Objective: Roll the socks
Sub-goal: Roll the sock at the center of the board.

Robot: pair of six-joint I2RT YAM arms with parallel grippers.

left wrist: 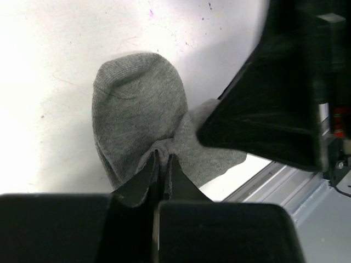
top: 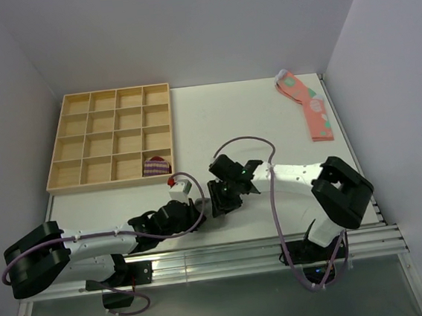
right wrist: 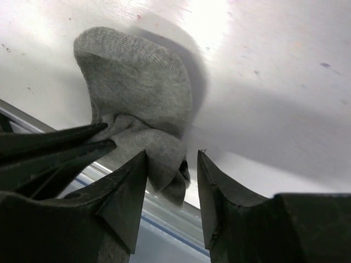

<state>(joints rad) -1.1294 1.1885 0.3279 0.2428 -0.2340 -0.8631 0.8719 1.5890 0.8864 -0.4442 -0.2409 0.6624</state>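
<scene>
A grey knitted sock is bunched on the white table near its front edge, rounded end up and away from me. My left gripper is shut on a fold at the sock's lower middle. In the right wrist view the same sock lies short of the table's edge. My right gripper is open, its left finger against the sock's loose end and its right finger apart from it. The left gripper's fingers pinch the fabric just to the left. From above, both grippers meet and cover the sock.
A wooden tray with several compartments stands at the back left, with a small purple-striped bundle in its near right cell. Pink spotted socks lie at the back right. An aluminium rail runs along the table's front edge.
</scene>
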